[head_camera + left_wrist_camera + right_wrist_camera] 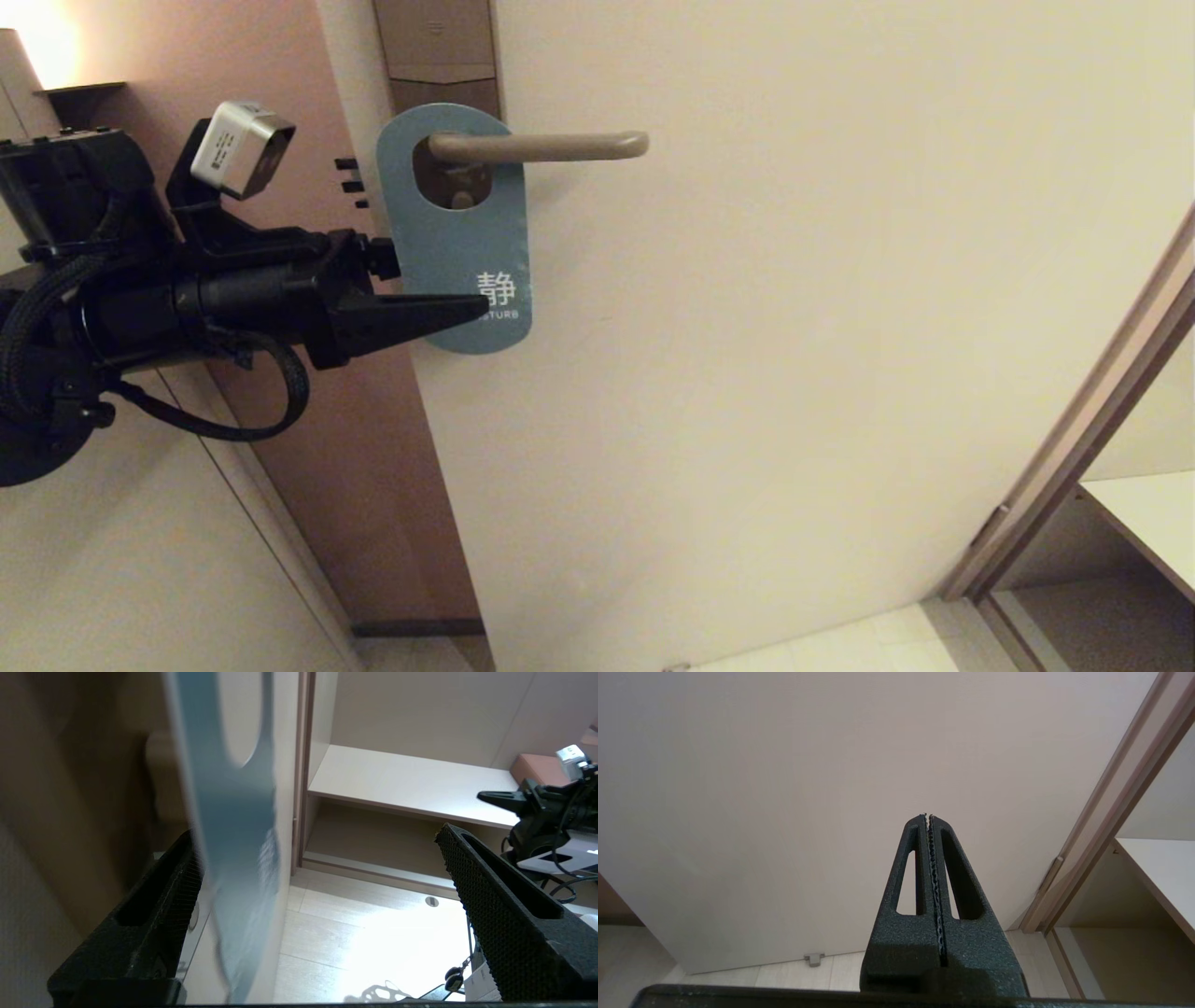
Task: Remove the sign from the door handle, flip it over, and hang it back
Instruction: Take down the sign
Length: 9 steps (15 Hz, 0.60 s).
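Here the left gripper (467, 308) reaches level toward three o'clock, jaws spread around the teal sign's (455, 233) lower edge, which hangs on the door handle (541, 146); right gripper (928, 816) parked, jaws pressed together.

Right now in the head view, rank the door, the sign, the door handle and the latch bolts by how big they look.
1. The door, by far.
2. The sign, teal side out.
3. The door handle, about as long as the sign but far slimmer.
4. The latch bolts, smallest.

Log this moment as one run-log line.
left pincer: open, straddling lower edge of flat teal door-hanger sign | sign: hanging on beige lever door handle, teal side out | right pincer: shut, parked
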{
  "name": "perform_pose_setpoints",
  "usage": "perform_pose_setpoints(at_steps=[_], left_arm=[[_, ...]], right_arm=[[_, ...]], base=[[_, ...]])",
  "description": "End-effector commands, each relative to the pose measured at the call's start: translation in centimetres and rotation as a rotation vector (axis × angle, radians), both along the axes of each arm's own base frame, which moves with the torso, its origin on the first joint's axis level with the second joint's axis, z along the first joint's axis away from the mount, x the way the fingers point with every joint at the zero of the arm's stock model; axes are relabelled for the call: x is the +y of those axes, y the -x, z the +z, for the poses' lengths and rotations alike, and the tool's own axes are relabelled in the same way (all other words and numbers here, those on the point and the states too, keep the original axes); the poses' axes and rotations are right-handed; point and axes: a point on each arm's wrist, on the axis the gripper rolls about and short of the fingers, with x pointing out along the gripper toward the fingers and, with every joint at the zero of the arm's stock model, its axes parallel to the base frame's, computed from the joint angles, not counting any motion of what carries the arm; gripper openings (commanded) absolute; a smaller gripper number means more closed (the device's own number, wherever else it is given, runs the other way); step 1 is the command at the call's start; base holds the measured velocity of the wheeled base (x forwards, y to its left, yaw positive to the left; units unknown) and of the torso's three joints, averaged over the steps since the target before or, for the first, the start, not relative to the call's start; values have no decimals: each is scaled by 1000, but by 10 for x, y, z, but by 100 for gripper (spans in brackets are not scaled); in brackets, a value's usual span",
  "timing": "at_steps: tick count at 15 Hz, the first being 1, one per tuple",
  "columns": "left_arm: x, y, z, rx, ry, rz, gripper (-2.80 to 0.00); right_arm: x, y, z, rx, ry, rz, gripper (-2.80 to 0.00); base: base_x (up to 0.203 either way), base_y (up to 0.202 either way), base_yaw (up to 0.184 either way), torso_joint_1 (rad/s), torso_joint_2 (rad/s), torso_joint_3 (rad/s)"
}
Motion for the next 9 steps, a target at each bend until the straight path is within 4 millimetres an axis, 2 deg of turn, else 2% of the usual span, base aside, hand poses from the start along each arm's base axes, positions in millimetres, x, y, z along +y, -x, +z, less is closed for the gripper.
perform_pose_setpoints(at_steps=[1, 9], left_arm=[[-3, 0, 3, -12, 3, -16, 0], [-11, 3, 3, -13, 3, -45, 0]], right_arm=[[0, 0, 0, 0, 1, 0, -280], [0, 0, 0, 0, 1, 0, -280]], base=[[0, 0, 0, 0, 0, 0], [0, 0, 0, 0, 0, 0]])
